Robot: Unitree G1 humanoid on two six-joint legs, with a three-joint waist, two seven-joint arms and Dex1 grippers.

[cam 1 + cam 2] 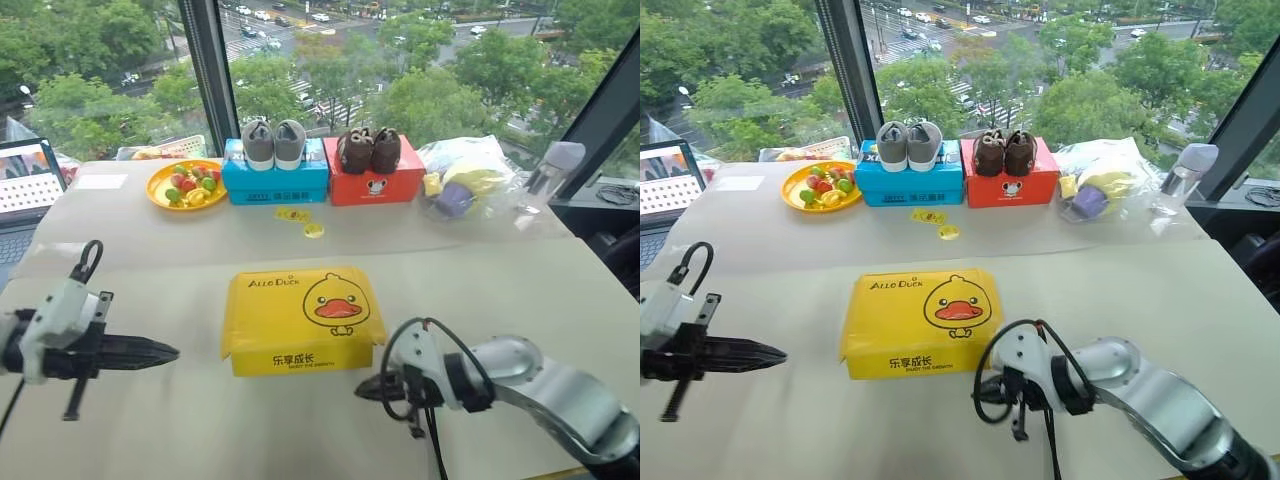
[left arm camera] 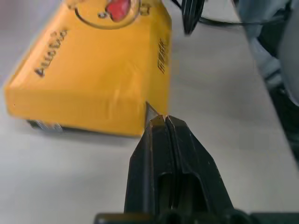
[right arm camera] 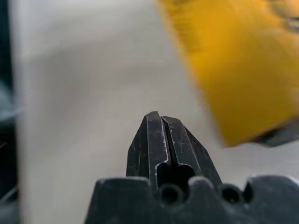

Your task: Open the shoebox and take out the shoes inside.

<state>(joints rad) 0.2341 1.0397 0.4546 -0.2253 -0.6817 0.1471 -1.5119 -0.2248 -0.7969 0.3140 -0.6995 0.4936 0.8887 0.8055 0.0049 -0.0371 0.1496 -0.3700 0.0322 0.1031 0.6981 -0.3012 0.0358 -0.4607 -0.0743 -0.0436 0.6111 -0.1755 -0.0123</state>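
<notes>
Far left edge of the table [image 1: 120, 250]: an open laptop [image 1: 28, 180] with a lit screen, partly cut off by the frame. Beside it, a small white card [image 1: 101, 181] lies flat on the pale cloth.

Left gripper [image 1: 172, 352]: held above the table on the robot's left, black fingers pointing toward the shoebox, jaws pressed together with nothing between them. The left wrist view confirms the two fingers meet along their length; the tip sits close to the near left corner of the box but apart from it.

Back row, left to right: a yellow plate [image 1: 160, 192] holding small round fruits in red, green and yellow; a blue box [image 1: 275, 180] with a grey pair [image 1: 273, 143] of shoes on top; a red box [image 1: 373, 182] touching the blue one, with a brown pair [image 1: 369, 149] on top. A few small yellow discs [image 1: 296, 214] lie on the cloth in front of the blue box.

Centre: the shoebox [image 1: 300, 320], yellow, duck print and "AlloDuck" lettering on the lid, lies flat near the front edge of the table, between the two grippers. Lid is on, closed. Its contents are hidden.

Right gripper [image 1: 362, 388]: low over the table just beside the shoebox's near right corner, pointing toward the left, jaws together, empty. Contact with the box cannot be told.

Back right: a clear plastic bag [image 1: 470, 180] with yellow and purple items inside, then a clear bottle [image 1: 548, 172] with a grey cap.
</notes>
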